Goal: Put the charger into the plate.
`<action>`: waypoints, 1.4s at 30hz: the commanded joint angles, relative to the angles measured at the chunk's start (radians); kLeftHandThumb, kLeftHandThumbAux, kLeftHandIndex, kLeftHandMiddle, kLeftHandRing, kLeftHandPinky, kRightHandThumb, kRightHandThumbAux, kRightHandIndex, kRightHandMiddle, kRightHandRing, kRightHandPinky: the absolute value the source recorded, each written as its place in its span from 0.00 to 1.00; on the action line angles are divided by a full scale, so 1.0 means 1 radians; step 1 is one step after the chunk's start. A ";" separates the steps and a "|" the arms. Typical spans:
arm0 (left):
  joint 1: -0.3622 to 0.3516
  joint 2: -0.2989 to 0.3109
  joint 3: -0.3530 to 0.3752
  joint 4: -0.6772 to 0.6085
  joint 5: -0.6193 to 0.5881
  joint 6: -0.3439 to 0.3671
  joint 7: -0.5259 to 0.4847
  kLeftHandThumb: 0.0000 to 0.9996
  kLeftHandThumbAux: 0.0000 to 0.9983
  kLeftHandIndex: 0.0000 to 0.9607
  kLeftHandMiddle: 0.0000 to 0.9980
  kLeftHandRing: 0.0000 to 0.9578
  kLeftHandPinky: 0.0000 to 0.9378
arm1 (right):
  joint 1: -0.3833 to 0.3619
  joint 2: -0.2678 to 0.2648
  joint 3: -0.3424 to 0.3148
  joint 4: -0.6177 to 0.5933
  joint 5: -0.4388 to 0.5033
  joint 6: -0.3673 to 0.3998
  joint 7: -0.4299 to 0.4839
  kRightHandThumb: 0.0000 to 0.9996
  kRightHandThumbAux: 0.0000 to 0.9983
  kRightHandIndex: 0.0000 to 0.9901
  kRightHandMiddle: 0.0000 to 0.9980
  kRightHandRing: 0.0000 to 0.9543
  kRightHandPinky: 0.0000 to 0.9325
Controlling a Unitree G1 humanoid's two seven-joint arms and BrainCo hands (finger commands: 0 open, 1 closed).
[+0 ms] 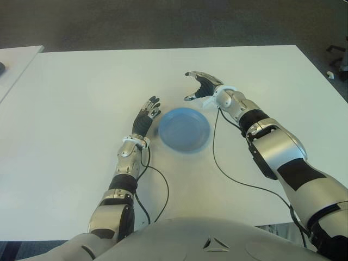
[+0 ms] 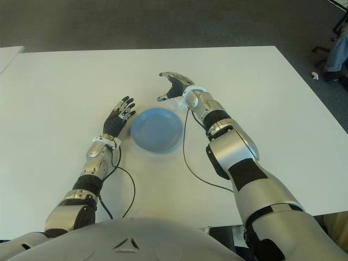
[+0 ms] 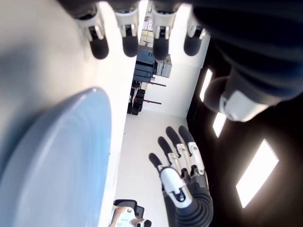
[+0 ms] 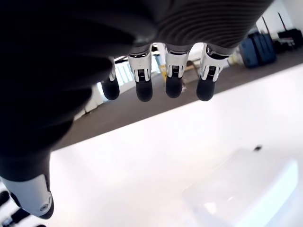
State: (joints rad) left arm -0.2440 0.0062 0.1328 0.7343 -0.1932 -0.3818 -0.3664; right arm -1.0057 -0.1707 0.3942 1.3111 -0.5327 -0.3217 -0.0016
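A round, smooth blue plate [image 1: 184, 129] sits empty on the white table [image 1: 81, 98]; no charger shows in any view. The left hand [image 1: 148, 113] lies just beside its left rim, fingers extended, holding nothing. The right hand [image 1: 202, 87] hovers beyond the plate, fingers spread, empty

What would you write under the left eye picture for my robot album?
Two open robot hands, left hand and right hand, flank an empty blue plate; no charger in sight.
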 commanded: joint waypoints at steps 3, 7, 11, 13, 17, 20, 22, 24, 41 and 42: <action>0.033 0.000 -0.012 -0.005 0.017 0.032 0.018 0.00 0.53 0.08 0.09 0.03 0.00 | 0.054 0.034 -0.087 0.014 0.093 0.050 0.054 0.00 0.62 0.00 0.00 0.00 0.00; 0.034 -0.001 -0.010 -0.010 0.017 0.037 0.018 0.00 0.53 0.08 0.09 0.04 0.01 | 0.078 0.048 -0.097 0.015 0.096 0.049 0.037 0.00 0.61 0.00 0.00 0.00 0.00; 0.035 -0.002 -0.007 -0.011 0.015 0.040 0.017 0.00 0.53 0.09 0.09 0.04 0.02 | 0.088 0.051 -0.094 0.016 0.087 0.042 0.022 0.00 0.60 0.00 0.00 0.00 0.00; 0.035 -0.001 -0.007 -0.011 0.015 0.039 0.016 0.00 0.53 0.09 0.09 0.04 0.02 | 0.092 0.052 -0.088 0.017 0.080 0.039 0.014 0.00 0.59 0.00 0.00 0.00 0.00; 0.036 0.000 -0.007 -0.011 0.016 0.033 0.012 0.00 0.53 0.09 0.09 0.05 0.02 | 0.098 0.054 -0.078 0.021 0.069 0.037 0.002 0.00 0.57 0.00 0.00 0.00 0.00; 0.037 0.001 -0.007 -0.013 0.016 0.031 0.010 0.00 0.53 0.09 0.09 0.04 0.01 | 0.101 0.055 -0.075 0.022 0.063 0.036 -0.005 0.00 0.55 0.00 0.00 0.00 0.00; 0.037 0.002 -0.007 -0.013 0.016 0.031 0.008 0.00 0.52 0.09 0.09 0.04 0.01 | 0.104 0.056 -0.073 0.024 0.060 0.036 -0.010 0.00 0.54 0.00 0.00 0.00 0.00; 0.037 0.002 -0.007 -0.013 0.015 0.032 0.007 0.00 0.52 0.09 0.09 0.04 0.01 | 0.107 0.057 -0.071 0.025 0.059 0.035 -0.013 0.00 0.53 0.00 0.00 0.00 0.00; 0.036 0.012 -0.003 -0.018 0.007 0.049 -0.006 0.00 0.53 0.07 0.08 0.04 0.00 | 0.165 0.048 -0.072 0.037 0.064 0.029 -0.029 0.00 0.51 0.00 0.00 0.00 0.00; 0.036 0.013 -0.003 -0.017 0.006 0.049 -0.007 0.00 0.53 0.07 0.08 0.03 0.00 | 0.167 0.047 -0.074 0.037 0.066 0.029 -0.027 0.00 0.52 0.00 0.00 0.00 0.00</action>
State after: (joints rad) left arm -0.2290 0.0086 0.1347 0.7066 -0.1867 -0.3623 -0.3665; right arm -0.8950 -0.1225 0.3234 1.3232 -0.4685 -0.3084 -0.0483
